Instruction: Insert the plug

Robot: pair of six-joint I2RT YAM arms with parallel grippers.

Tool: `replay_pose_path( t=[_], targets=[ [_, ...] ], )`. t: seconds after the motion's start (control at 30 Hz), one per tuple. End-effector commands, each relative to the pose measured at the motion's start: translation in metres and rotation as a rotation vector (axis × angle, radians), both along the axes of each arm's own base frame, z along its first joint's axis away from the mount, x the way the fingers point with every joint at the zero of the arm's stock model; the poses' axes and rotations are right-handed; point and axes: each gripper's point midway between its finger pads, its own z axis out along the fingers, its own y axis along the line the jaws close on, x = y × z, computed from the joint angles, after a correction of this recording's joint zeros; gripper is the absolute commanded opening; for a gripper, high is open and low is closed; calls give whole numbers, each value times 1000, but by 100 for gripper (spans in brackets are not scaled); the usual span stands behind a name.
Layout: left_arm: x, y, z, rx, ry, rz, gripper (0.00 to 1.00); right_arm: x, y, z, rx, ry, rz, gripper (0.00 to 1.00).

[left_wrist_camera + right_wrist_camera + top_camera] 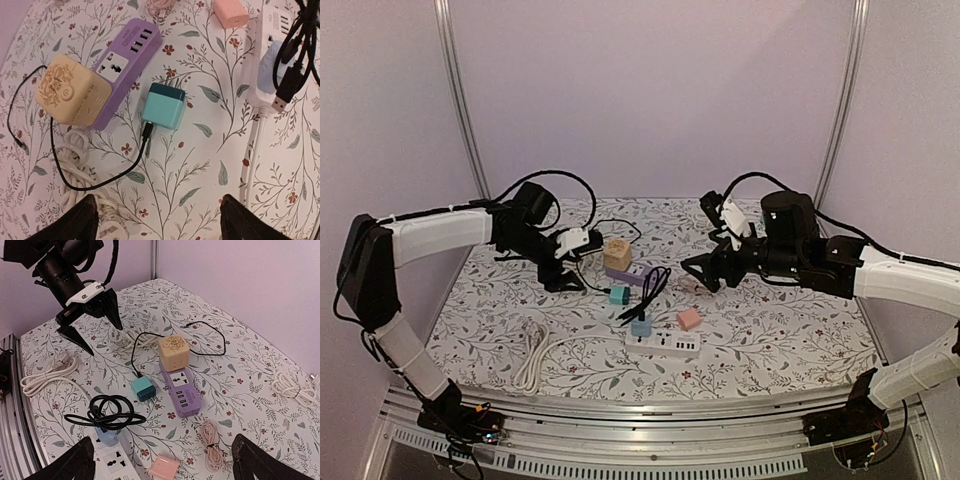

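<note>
The left gripper (160, 225) hangs with its jaws spread wide and nothing between them, both dark fingertips (75, 220) clear of the flowered surface (770, 340). Below the gap lies the teal plug (164, 106), flat on its side. Its metal prongs point along the purple power strip (127, 55) just beside it, and they are in no socket. A thin black cable (107, 180) leaves the plug's other end and curves away across the surface. A yellow cube (72, 90) sits against one end of the purple strip, touching it.

The right gripper (700, 272) is also wide open and empty, held above the surface, well apart from the left one. A white power strip (663, 344) lies nearer the arm bases, with a pale blue adapter (641, 326) standing on it and a coiled black cable (107, 412) draped over that end. A pink charger (689, 319) rests just beyond the white strip
</note>
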Motion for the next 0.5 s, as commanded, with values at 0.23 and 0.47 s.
replay_pose_path(
  t=[0.23,0.47],
  targets=[
    [29,-21,-72,212,57,-287,92,3,-18,2,-23,-27,-65,94],
    [13,-33,-90,223,129,-439,80,4,-28,-2,-67,-47,-94,95]
  ],
)
